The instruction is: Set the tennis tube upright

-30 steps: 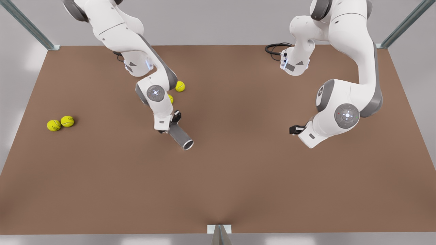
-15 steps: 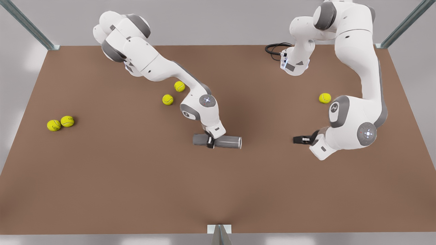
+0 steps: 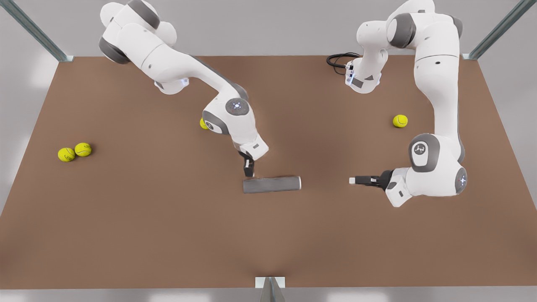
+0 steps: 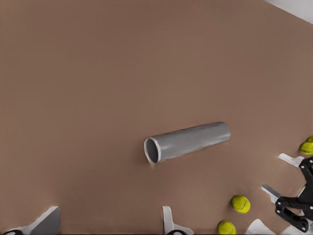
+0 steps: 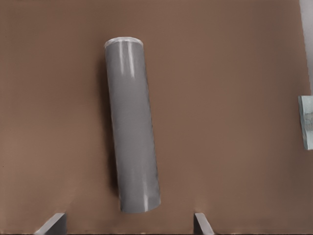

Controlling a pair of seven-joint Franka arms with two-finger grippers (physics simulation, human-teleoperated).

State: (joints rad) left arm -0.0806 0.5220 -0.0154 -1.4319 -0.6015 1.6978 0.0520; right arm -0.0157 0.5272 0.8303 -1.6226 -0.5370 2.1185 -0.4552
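The right end effector (image 3: 248,171) has released the tennis tube (image 3: 272,184), which now lies flat on the counter (image 3: 126,218) and not upright, and hovers open just beside it, while the left end effector (image 3: 352,180), also open and empty, waits well apart, facing the rim end.

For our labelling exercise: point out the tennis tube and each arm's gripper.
tennis tube (image 3: 272,184): front view, middle of its grey side.
right gripper (image 3: 248,173): front view, between its fingertips, just behind the tube.
left gripper (image 3: 353,180): front view, at its fingertips, facing the tube's rim end.

Brown table (image 3: 126,218): tube (image 3: 272,184), balls (image 3: 74,152).
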